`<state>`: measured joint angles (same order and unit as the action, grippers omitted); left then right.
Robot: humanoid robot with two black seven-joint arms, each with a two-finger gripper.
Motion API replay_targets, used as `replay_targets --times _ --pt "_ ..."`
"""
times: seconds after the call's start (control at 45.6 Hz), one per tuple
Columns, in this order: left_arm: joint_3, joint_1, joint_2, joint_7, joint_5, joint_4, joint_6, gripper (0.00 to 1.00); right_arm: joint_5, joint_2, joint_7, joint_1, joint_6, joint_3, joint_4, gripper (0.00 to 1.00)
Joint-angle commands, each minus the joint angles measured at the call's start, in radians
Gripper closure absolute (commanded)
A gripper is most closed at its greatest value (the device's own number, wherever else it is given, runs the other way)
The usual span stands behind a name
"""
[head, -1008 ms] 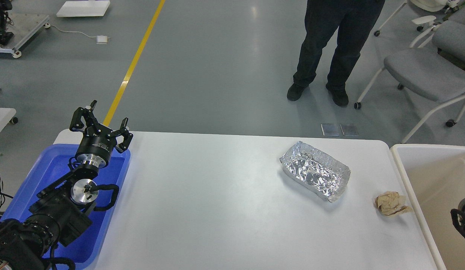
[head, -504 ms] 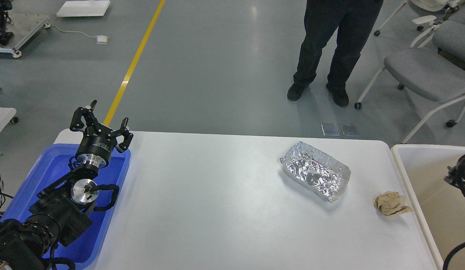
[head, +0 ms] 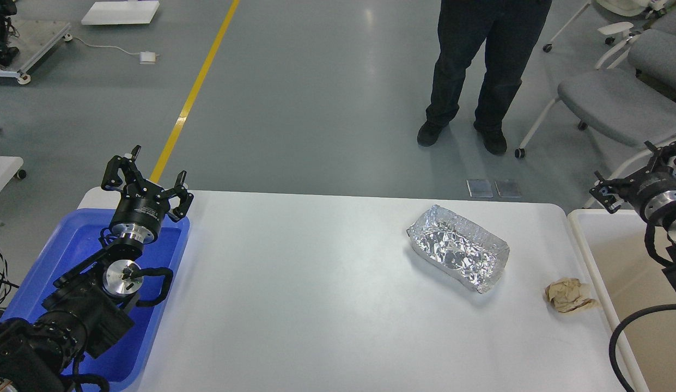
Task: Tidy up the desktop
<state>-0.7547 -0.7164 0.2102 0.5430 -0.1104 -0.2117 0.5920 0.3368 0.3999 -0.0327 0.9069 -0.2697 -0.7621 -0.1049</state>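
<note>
1. White and smooth, the desk [head: 316, 305] fills the lower middle of the head view, wide, with rounded far corners, its near edge cut off by the bottom of the frame.
2. A blue plastic tray [head: 60, 250] lies at the desk's left end, and the left arm reaches over it.
3. A crumpled ball of brown paper [head: 570, 295] sits close to the desk's right edge, just beside the white rim of a beige bin [head: 599, 261] that stands against that end.
4. A crinkled foil tray [head: 458, 247] rests on the desk, farther back and left of the paper, set at a slant and apart from it.
5. The left gripper [head: 147, 177] hangs above the tray's far corner, its fingers spread wide with nothing between them.
6. The right gripper [head: 634, 169] is up over the bin's far end, past the desk's right far corner; it is seen partly end-on and dark, but its fingers stand wide open.
7. Beyond the desk the floor is grey, with two small metal floor plates [head: 494, 188] near the far edge.
8. A yellow floor line [head: 196, 92] runs away on the left.
9. A person's legs in dark trousers [head: 482, 71] stand behind the desk, with grey wheeled chairs [head: 621, 103] to the right.
</note>
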Motion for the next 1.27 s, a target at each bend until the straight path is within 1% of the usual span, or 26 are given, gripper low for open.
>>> replay_targets --times 0.0,0.197,0.833,1.25 --pt "0.0 0.0 0.0 0.0 0.0 0.0 0.0 0.0 0.065 -0.03 0.001 -0.002 -0.086 -0.032 -0.059 0.0" --pt "0.0 0.0 0.0 0.0 0.0 0.0 0.0 0.0 0.125 -0.065 -0.001 -0.011 -0.129 -0.056 -0.087 0.0" --pt "0.0 0.0 0.0 0.0 0.0 0.0 0.0 0.0 0.122 -0.225 0.008 -0.043 -0.124 -0.046 -0.09 0.0" --pt "0.0 0.0 0.0 0.0 0.0 0.0 0.0 0.0 0.122 -0.251 0.01 -0.066 -0.126 -0.045 -0.09 0.0"
